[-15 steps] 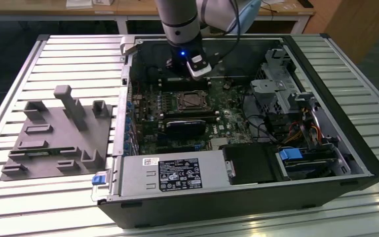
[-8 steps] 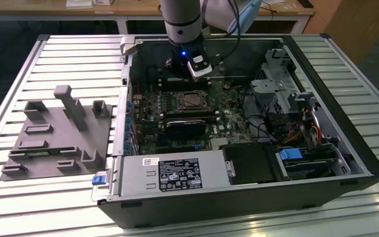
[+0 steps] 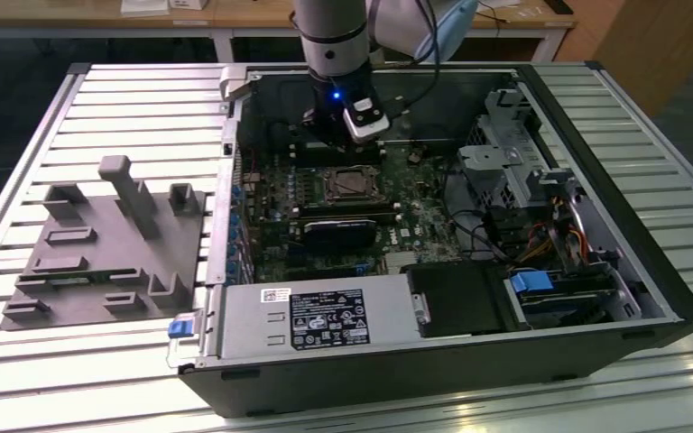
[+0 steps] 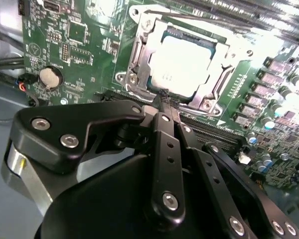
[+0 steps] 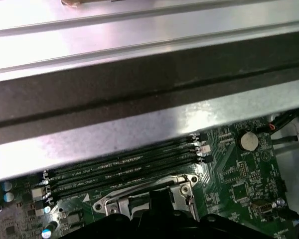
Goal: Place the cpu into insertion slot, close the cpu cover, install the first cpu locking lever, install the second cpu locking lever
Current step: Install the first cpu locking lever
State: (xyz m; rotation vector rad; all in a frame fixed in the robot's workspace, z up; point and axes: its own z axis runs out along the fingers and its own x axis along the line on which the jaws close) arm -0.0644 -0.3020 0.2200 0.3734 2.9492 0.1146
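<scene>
The cpu (image 4: 182,64) lies flat in the insertion slot (image 3: 349,184), its pale metal top showing through the cut-out of the cpu cover (image 4: 138,55). That silver frame lies down around the chip. In the second wrist view my gripper (image 4: 163,98) is shut, its black fingers (image 4: 165,149) meeting in a point right at the near edge of the socket, with nothing seen between them. The exterior view has the gripper (image 3: 326,149) hanging inside the open computer case, just behind the socket. A corner of the cover frame (image 5: 120,201) shows in the first wrist view.
Long black memory slots (image 5: 124,167) run beside the socket, under the case's metal wall (image 5: 139,84). A coin battery (image 4: 51,77) sits on the green board. A black block (image 3: 337,233), cables (image 3: 491,239) and the power supply (image 3: 322,320) fill the case. A grey fixture (image 3: 106,244) stands outside.
</scene>
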